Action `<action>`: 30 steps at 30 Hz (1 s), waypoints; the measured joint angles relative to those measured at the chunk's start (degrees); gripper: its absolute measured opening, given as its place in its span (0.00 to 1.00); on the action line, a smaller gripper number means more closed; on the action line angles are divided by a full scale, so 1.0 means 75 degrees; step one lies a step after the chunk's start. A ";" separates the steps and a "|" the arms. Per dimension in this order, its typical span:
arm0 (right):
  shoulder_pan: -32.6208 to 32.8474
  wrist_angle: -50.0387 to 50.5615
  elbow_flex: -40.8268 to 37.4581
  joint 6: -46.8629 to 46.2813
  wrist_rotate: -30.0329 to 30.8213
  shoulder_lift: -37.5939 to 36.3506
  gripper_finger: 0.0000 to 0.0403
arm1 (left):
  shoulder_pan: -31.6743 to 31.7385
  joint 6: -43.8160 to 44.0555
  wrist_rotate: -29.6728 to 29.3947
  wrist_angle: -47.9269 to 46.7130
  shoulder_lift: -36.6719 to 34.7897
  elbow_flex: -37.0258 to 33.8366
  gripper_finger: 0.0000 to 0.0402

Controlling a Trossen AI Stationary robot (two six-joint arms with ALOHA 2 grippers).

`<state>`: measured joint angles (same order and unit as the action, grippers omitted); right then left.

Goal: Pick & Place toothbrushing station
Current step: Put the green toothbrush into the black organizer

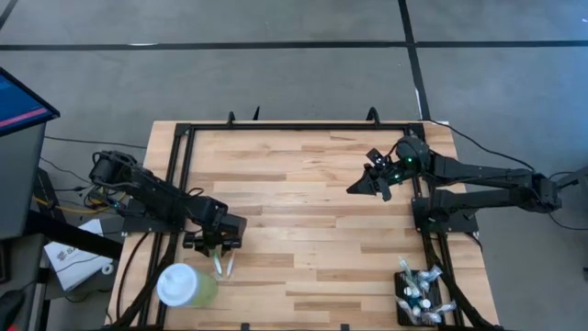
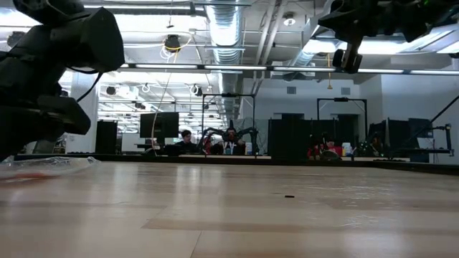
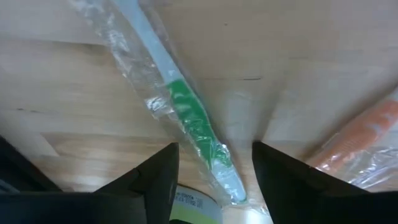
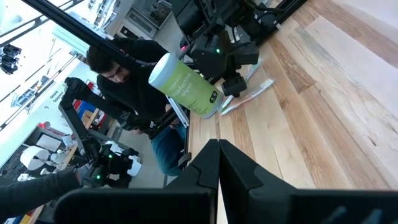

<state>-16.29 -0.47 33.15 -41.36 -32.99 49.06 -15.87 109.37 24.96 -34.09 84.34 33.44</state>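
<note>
Left wrist view: left gripper (image 3: 214, 171) spread over a green toothbrush (image 3: 189, 118) between its fingers, should close next.

Orange wrapped toothbrush (image 3: 364, 144) cut off at edge

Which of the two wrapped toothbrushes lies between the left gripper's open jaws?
The green-and-white toothbrush, lying on the table between the left gripper jaws; the orange toothbrush lies off to one side.
</note>
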 joint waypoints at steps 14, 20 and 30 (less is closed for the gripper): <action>0.0003 -0.0003 0.0000 -0.0003 0.0000 0.0000 0.00 | -0.0013 -0.0547 -0.0703 0.0534 -0.0023 -0.0278 0.35; 0.0003 -0.0199 0.0000 -0.0003 0.0003 0.0000 0.00 | -0.0010 -0.0726 -0.0794 0.0528 -0.0018 -0.0278 0.30; 0.0006 -0.0344 0.0000 -0.0009 0.0003 0.0000 0.00 | 0.0001 -0.0952 -0.0885 0.0531 -0.0069 -0.0280 0.05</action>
<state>-16.25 -3.05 33.15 -41.43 -32.97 49.06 -15.86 102.24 18.32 -30.11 83.82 31.33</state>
